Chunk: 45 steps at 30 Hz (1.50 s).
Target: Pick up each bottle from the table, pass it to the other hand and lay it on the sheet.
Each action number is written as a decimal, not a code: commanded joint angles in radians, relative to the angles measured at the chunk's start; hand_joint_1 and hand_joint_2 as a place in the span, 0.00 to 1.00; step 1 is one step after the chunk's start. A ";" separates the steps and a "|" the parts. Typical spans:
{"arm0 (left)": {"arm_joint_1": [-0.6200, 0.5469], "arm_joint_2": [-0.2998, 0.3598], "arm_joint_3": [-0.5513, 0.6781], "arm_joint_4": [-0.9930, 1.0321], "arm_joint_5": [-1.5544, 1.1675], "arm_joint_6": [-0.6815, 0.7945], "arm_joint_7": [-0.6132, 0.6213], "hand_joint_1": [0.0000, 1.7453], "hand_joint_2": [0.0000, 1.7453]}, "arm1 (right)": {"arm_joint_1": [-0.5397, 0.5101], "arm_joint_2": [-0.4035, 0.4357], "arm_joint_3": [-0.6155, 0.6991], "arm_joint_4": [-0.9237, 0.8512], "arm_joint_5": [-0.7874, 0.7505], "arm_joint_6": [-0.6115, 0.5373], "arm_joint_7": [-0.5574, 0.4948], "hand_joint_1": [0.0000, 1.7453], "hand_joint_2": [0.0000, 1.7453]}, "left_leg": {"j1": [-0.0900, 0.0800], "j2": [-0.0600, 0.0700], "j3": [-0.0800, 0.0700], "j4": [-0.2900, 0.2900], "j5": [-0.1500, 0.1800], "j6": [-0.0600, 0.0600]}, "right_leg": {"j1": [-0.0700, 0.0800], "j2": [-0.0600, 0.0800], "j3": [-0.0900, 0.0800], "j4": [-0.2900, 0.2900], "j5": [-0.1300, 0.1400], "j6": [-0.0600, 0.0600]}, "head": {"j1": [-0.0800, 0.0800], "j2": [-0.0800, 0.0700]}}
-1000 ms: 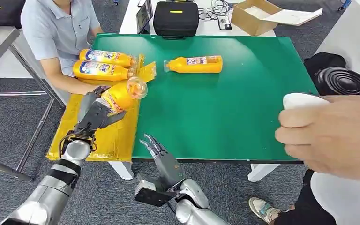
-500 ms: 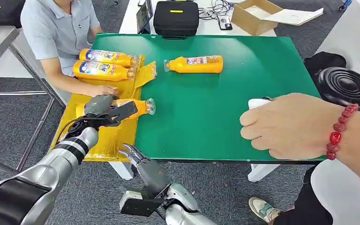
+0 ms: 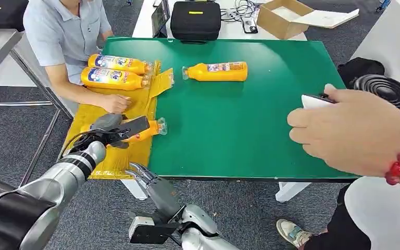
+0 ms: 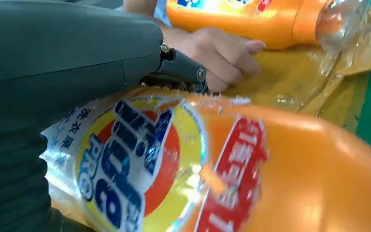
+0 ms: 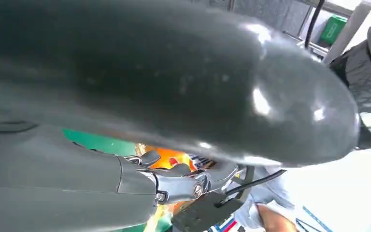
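Head view showed your robot's left hand gripping an orange bottle lying on the yellow sheet at the table's left edge. Two bottles lay at the sheet's far end, another bottle on the table's far side. Your right hand hovered below the near edge, fingers apart, holding nothing.

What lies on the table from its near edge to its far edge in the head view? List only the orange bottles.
The bottle held by the left hand → the bottle beside the person's hand → the lone bottle on the green table → the farthest bottle on the yellow sheet.
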 commanded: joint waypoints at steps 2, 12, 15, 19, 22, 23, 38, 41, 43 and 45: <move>-0.047 -0.036 0.142 0.042 0.148 -0.111 -0.124 0.00 1.00 | -0.020 -0.014 0.063 0.017 -0.018 0.012 0.000 0.00 0.00 | 0.001 0.000 0.004 0.000 -0.002 -0.001 | 0.001 -0.001 0.004 0.000 -0.002 -0.001 | 0.000 0.000; -0.016 -0.004 0.241 -0.047 0.289 -0.253 -0.315 0.00 1.00 | -0.013 -0.027 0.068 0.011 -0.026 0.012 0.000 0.00 0.00 | 0.001 0.001 0.003 -0.001 -0.001 -0.001 | 0.001 0.000 0.003 -0.001 -0.001 -0.001 | 0.000 0.000; -0.007 0.001 0.258 -0.082 0.310 -0.240 -0.343 0.00 1.00 | -0.012 -0.028 0.066 0.013 -0.025 0.011 0.000 0.00 0.00 | 0.001 0.001 0.003 0.000 -0.001 -0.001 | 0.001 0.001 0.003 0.000 -0.001 -0.001 | 0.000 0.000; 0.077 -0.005 0.363 -0.243 0.469 -0.274 -0.460 0.00 1.00 | -0.010 -0.041 0.057 0.009 -0.022 0.004 0.000 0.00 0.00 | 0.001 0.001 0.003 -0.001 -0.001 0.000 | 0.001 0.001 0.003 -0.001 -0.001 -0.001 | 0.000 0.000; 0.135 -0.024 0.416 -0.356 0.552 -0.275 -0.490 0.00 1.00 | -0.006 -0.044 0.049 0.010 -0.019 -0.003 0.000 0.00 0.00 | 0.000 0.001 0.005 -0.002 -0.001 0.000 | 0.000 0.001 0.005 -0.002 -0.001 -0.001 | 0.000 0.000; 0.225 -0.054 0.455 -0.537 0.645 -0.283 -0.490 0.00 1.00 | 0.002 -0.056 0.050 -0.016 -0.015 -0.011 0.000 0.00 0.00 | 0.000 0.001 0.007 -0.001 -0.003 0.000 | 0.001 0.001 0.007 -0.002 -0.002 -0.001 | 0.000 0.000; 0.529 -0.102 0.471 -1.020 1.128 -0.243 -0.352 0.00 1.00 | 0.067 -0.185 -0.012 -0.313 -0.062 -0.195 0.000 0.00 1.00 | 0.000 0.000 0.002 0.000 -0.002 -0.001 | 0.000 0.000 0.002 -0.001 -0.001 -0.001 | -0.001 0.000; 0.529 -0.102 0.471 -1.020 1.128 -0.243 -0.352 0.00 1.00 | 0.067 -0.185 -0.012 -0.313 -0.062 -0.195 0.000 0.00 1.00 | 0.000 0.000 0.002 0.000 -0.002 -0.001 | 0.000 0.001 0.001 -0.001 -0.001 -0.001 | -0.001 0.000; 0.624 -0.117 0.444 -1.096 1.172 -0.205 -0.354 0.00 1.00 | 0.098 -0.208 -0.109 -0.343 0.011 -0.292 0.000 0.00 1.00 | 0.000 0.000 0.003 -0.001 -0.002 -0.001 | 0.000 0.000 0.003 -0.001 -0.002 -0.001 | -0.001 0.000; 0.779 -0.131 0.398 -1.192 1.139 -0.178 -0.384 0.00 1.00 | 0.160 -0.224 -0.349 -0.353 0.198 -0.304 0.005 0.00 1.00 | -0.001 0.002 0.007 -0.003 -0.003 0.000 | 0.000 0.002 0.007 -0.004 -0.002 -0.001 | -0.001 0.000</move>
